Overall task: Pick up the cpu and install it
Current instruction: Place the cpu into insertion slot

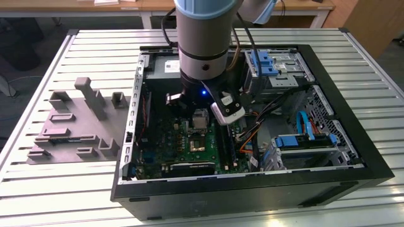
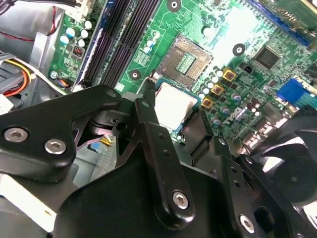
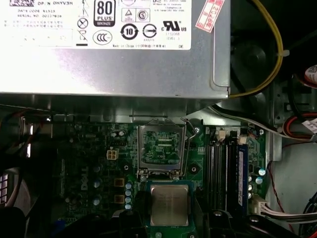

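Gripping the cpu (image 2: pixel 171 105) by two opposite edges, the jaws are closed on it, with one black jaw set against each side, as seen in both wrist views. The cpu (image 3: pixel 169 204) is held flat, its silver-grey metal top upward, above the green motherboard (image 3: pixel 89 163) inside the open computer case (image 1: pixel 252 196). It is not seated in the socket (image 3: pixel 161 148), which is left bare with its contacts exposed and its metal frame around it; the cpu is held just beside that socket, over the board. Black memory slots (image 3: pixel 223 163) are seen near both. In the exterior view the arm (image 1: pixel 203 42) is seen standing over the case. A grey moulded tray (image 1: pixel 69 127) is laid on the slatted table (image 1: pixel 94 42), at the exterior view's left of the case and well apart from the jaws.
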Tool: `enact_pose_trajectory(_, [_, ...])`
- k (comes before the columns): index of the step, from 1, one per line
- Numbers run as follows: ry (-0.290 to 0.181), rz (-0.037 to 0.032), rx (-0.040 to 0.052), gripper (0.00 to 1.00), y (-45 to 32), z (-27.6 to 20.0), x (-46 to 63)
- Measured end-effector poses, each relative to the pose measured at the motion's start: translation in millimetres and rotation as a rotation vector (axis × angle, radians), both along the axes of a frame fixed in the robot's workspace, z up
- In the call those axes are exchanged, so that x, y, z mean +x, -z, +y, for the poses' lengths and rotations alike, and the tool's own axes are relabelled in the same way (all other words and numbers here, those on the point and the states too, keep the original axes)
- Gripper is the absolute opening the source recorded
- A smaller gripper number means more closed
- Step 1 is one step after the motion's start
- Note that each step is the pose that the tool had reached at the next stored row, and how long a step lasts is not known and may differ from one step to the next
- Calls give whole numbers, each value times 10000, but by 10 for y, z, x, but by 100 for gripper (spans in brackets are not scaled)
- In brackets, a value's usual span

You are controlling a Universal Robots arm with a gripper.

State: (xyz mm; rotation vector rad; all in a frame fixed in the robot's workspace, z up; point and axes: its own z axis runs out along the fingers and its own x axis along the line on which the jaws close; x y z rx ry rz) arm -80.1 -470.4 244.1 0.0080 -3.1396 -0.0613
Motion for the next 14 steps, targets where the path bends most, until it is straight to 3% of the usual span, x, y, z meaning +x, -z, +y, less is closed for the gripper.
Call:
enact_pose_trajectory(3, [-1, 0, 0, 47, 56, -36, 0])
enact_pose_trajectory(9, [-3, 26, 1, 47, 164, -175, 0])
enact_pose_trajectory(14, [-54, 43, -1, 47, 253, -185, -29])
